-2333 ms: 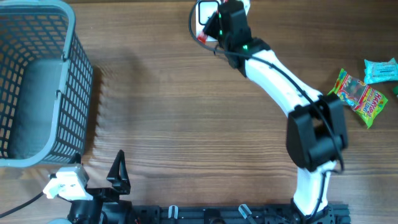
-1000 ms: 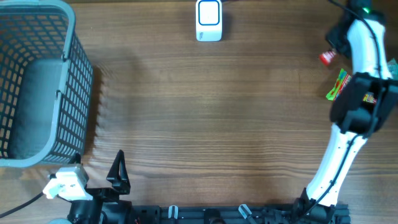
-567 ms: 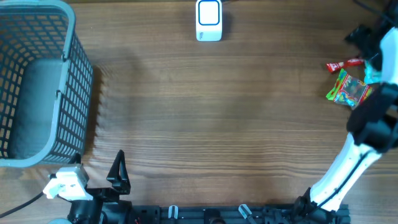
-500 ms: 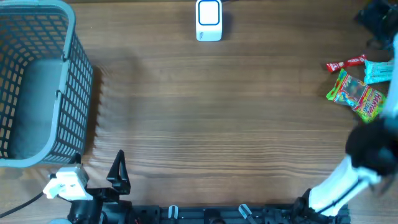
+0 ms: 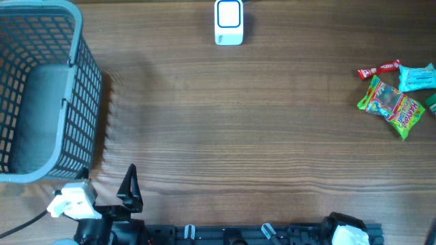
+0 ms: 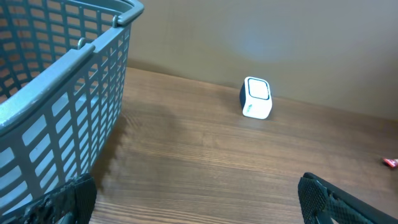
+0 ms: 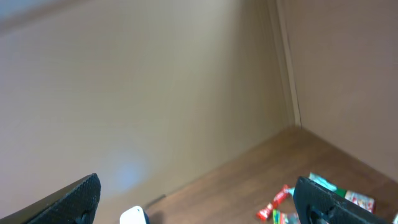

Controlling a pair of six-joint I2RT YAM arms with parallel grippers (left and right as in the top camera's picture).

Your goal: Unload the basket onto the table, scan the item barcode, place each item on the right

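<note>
Since a second ago your right arm (image 5: 346, 233) has swung out of the overhead view. Only a white part of it shows at the near edge, well to the near-right of the barcode scanner (image 5: 229, 22). The red candy bar (image 5: 379, 69) it carried then now lies loose on the table (image 5: 238, 129).

Closest to you, the left gripper (image 6: 199, 200) sits raised at the near edge, to the near-left of the scanner. Its jaws are spread wide with nothing between them. In its wrist view the dark fingertips (image 6: 65, 202) stand at the two lower corners and only bare wood shows between them. Your right gripper (image 7: 196, 202) is likewise spread wide and empty. Its camera tilts up at the wall (image 7: 155, 93), and the scanner peeks in at the bottom of that view.

Farther out, the grey mesh basket (image 5: 41, 88) stands well to the left of the scanner and runs from near the left gripper to the far edge.

Well to the right of the scanner you find the snacks in one cluster. The yellow-green gummy bag (image 5: 391, 102) lies nearest to you. Just beyond it are the red candy bar, lying flat and slanted, and the teal packet (image 5: 417, 76) just beside the bar's right end.

Farthest of all, the scanner stands upright at the table's far edge, apart from everything else.
</note>
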